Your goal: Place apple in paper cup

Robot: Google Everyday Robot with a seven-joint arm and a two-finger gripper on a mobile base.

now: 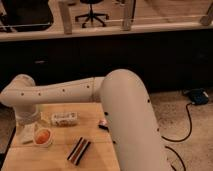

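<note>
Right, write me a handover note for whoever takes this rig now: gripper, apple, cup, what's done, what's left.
Gripper: at the table's left edge, just left of the paper cup, mostly hidden under the arm's wrist.
Apple: sitting inside the paper cup, its orange top showing above the rim.
Paper cup: upright on the wooden table, near the left front.
Nearby: labelled bottle lying on its side behind the cup; dark striped packet to the cup's right.
Done: apple looks placed in the cup.
Left: draw the arm clear without tipping the cup.

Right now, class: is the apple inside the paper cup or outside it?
Inside. The apple sits within the paper cup's white rim on the table, with the claw just beside the cup's left.
</note>
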